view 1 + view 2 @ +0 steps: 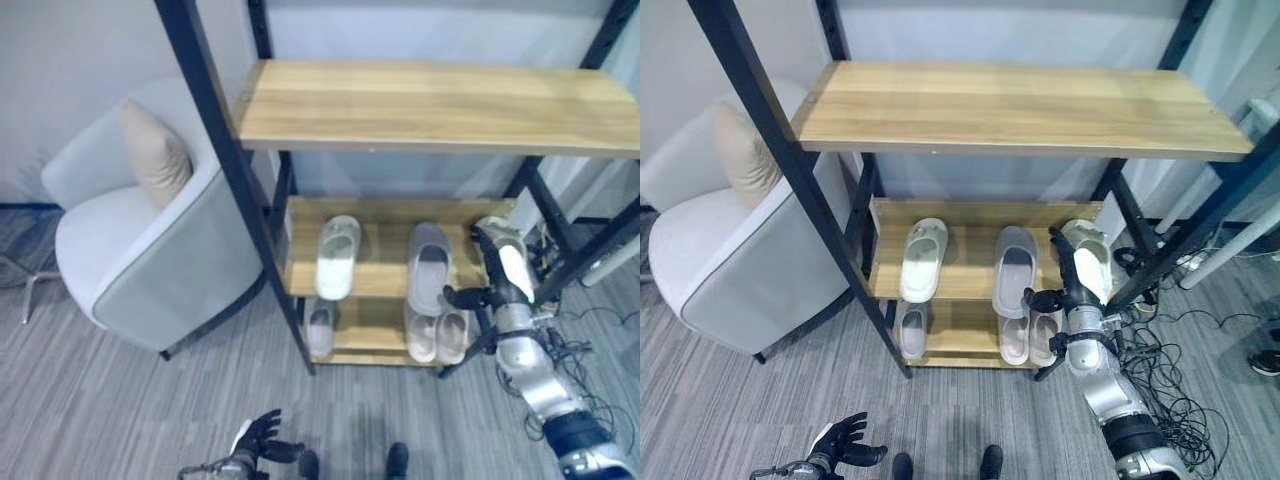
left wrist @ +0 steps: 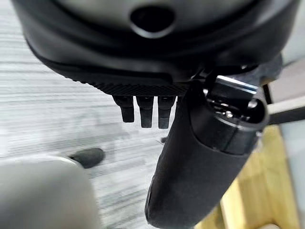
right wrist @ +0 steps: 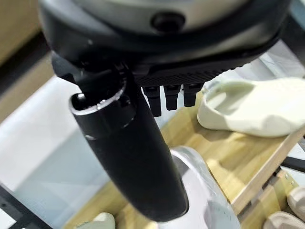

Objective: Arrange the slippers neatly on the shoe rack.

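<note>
Fingers of your right hand point(image 1: 1072, 290) reach out straight and loose, holding nothing, beside the cream slipper point(image 1: 1089, 262) at the right end of the shoe rack's point(image 1: 970, 290) middle shelf. You have a grey slipper point(image 1: 1015, 268) and another cream slipper point(image 1: 923, 258) on that shelf too. Your left hand point(image 1: 256, 437) hangs low over the floor, fingers relaxed.

Pale matt wood shelves point(image 1: 440, 105), black metal rack frame point(image 1: 215, 130), smooth matt slippers point(image 1: 337, 256), grey cloth armchair point(image 1: 140, 260)
</note>
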